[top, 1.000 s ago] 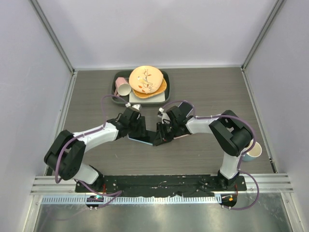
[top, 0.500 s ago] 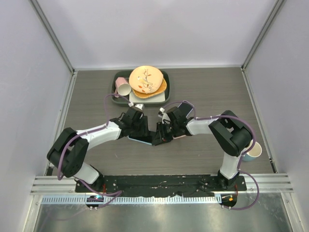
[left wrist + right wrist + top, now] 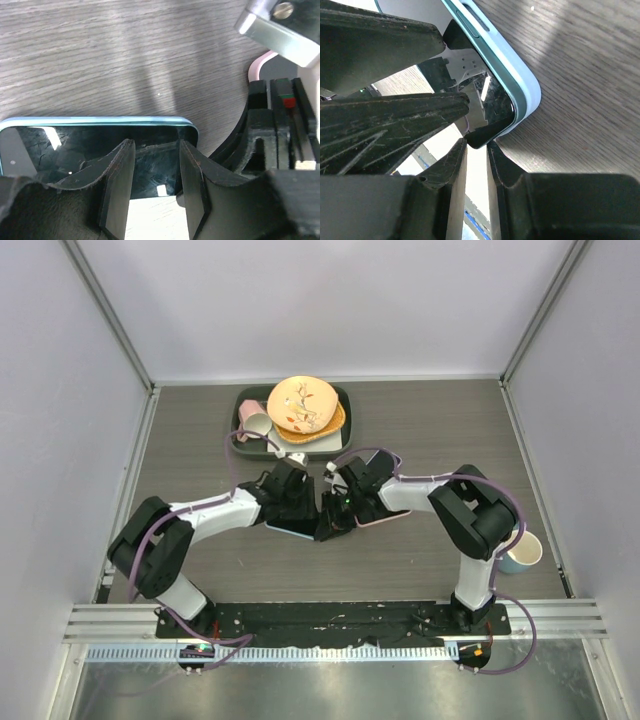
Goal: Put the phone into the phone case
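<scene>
The phone (image 3: 295,530) has a light blue rim and a black screen and lies flat on the wooden table between the two arms. In the left wrist view the phone (image 3: 75,145) fills the lower left, and my left gripper (image 3: 155,147) is open with its tips over the screen's near edge. My right gripper (image 3: 476,145) is nearly closed, and its tips pinch the corner of the phone (image 3: 520,95). The pink phone case (image 3: 378,521) lies under the right wrist. Only its edge (image 3: 256,67) shows in the left wrist view. In the top view the left gripper (image 3: 303,512) and the right gripper (image 3: 328,520) almost touch.
A dark tray (image 3: 345,397) at the back holds stacked orange and cream plates (image 3: 303,405) and a pink cup (image 3: 255,424) lying on its side. A pale cup (image 3: 521,552) stands near the right wall, beside the right arm's elbow.
The left gripper has moved right, closer to the right gripper and over the phone. The right gripper has barely moved. The phone has stayed in place.
</scene>
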